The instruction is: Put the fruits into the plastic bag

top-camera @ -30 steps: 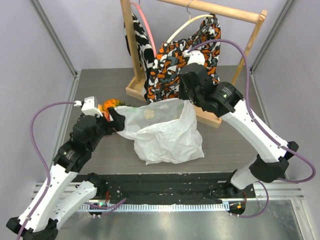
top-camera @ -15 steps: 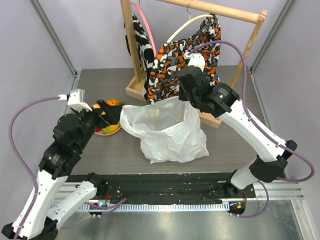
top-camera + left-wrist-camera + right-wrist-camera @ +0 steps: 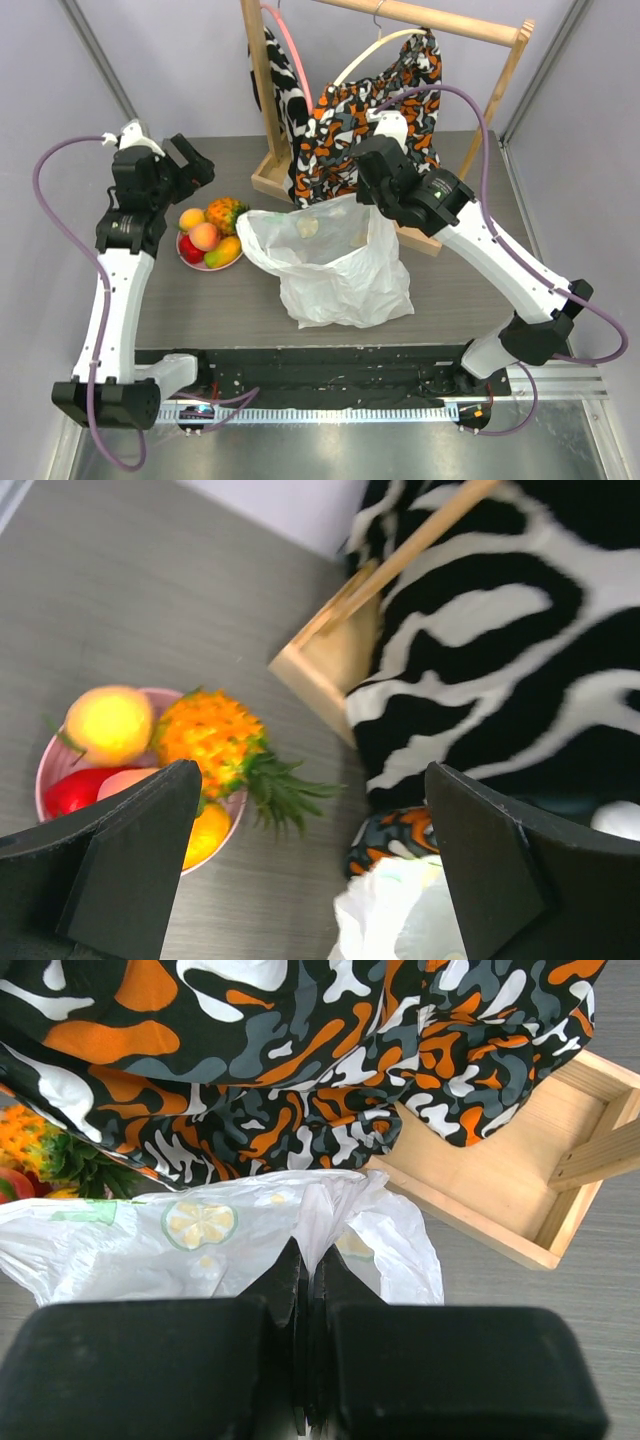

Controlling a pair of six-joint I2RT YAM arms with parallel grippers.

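The fruits lie on a round pink plate (image 3: 188, 257) left of the bag: the orange pineapple (image 3: 226, 213), the peach (image 3: 204, 236), a yellow-orange round one (image 3: 191, 219), a red fruit (image 3: 190, 248) and the mango (image 3: 224, 251). The pineapple (image 3: 207, 739) also shows in the left wrist view. The white plastic bag (image 3: 335, 265) stands open mid-table. My right gripper (image 3: 304, 1260) is shut on the bag's far rim and holds it up. My left gripper (image 3: 190, 162) is open and empty, raised behind the plate.
A wooden rack (image 3: 272, 180) with hangers stands at the back, with an orange-black-white patterned cloth (image 3: 365, 120) and a black-white cloth (image 3: 283, 90) hanging on it. Its base (image 3: 510, 1190) lies just behind the bag.
My left arm has moved away from the bag's left rim, swung back and up to the far left, and uncovered the plate of fruits. The right gripper still holds the bag's rim.
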